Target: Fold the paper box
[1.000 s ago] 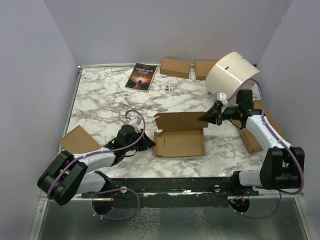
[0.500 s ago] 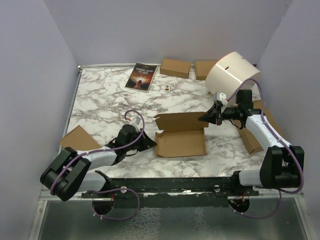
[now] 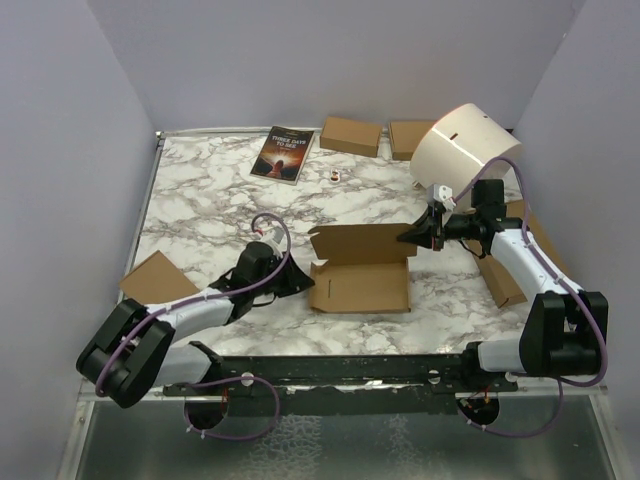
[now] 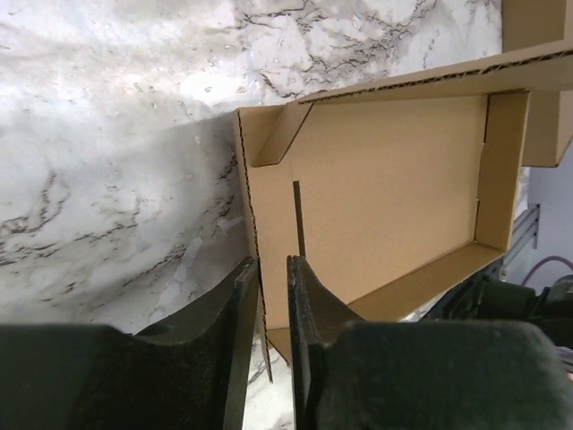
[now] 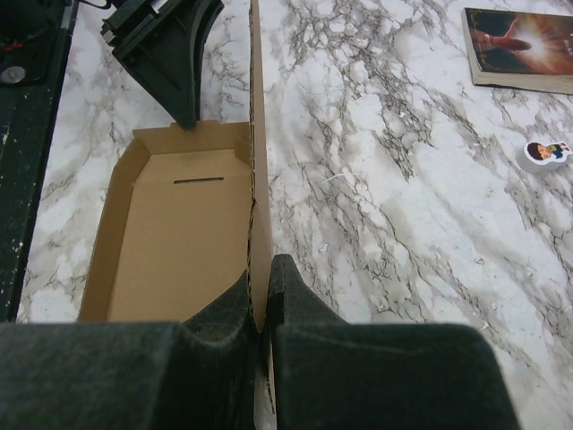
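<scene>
the title on the book (image 3: 283, 153) is too small to read; the white drum (image 3: 465, 150) hides part of a brown box (image 3: 408, 138) behind it; the paper box (image 4: 385, 179) runs off the left wrist view's right edge.

Book (image 3: 283, 153), small brown box (image 3: 350, 136), white cylinder (image 3: 465, 150)

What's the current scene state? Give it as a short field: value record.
box: plain brown corrugated cardboard mailer box, shallow tray formed, top open
surface: white marble-pattern table
lid flap: raised roughly upright along the tray's far side
right end effector: shut, pinching the lid flap's right end
left end effector: jaws slightly parted, straddling the tray's left wall
other items: dark-covered book and small brown cardboard box at the far edge
</scene>
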Motion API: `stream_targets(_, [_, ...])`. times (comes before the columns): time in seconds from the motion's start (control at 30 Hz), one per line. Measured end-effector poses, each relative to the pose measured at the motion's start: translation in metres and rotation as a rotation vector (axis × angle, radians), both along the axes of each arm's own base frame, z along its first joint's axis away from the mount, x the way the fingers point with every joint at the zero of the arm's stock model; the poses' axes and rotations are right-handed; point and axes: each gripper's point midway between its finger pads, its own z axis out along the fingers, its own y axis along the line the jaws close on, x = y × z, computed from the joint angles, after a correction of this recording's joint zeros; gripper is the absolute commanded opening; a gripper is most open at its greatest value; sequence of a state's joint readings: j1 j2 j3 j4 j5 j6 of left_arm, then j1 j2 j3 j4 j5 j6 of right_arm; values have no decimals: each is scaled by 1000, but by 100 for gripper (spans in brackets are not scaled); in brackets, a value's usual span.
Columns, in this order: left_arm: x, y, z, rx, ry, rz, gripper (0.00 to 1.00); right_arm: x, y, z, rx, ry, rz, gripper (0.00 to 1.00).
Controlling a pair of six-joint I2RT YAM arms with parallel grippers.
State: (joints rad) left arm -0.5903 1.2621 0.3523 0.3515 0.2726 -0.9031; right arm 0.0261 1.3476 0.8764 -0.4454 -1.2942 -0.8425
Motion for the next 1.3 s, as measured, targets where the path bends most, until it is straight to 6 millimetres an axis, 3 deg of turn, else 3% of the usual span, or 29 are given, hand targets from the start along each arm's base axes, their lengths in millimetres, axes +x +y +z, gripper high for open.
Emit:
stream_targets(0.27, [-4, 24, 14, 108, -80, 16, 28, 0, 0, -1, -2, 4, -2, 1])
stream_targets(0.3, [-4, 26, 15, 116, -85, 19, 24, 0, 0, -1, -2, 4, -2, 1])
stream_targets(0.37, [-7, 29, 18, 120, -88, 23, 1, 0, 0, -1, -2, 5, -3, 1])
stream_targets(0.4, [-9, 30, 20, 113, -89, 23, 0, 0, 0, -1, -2, 6, -3, 1])
stream_targets(0.57, [-28, 26, 17, 70, -46, -19, 0, 1, 0, -2, -3, 13, -4, 1])
stream_targets(0.8, [-83, 10, -7, 53, 85, -139, 0, 1, 0, -4, -4, 19, -6, 1])
stream_targets(1.3, [-77, -4, -24, 51, 129, -137, 0, 1, 0, -4, -4, 22, -6, 1])
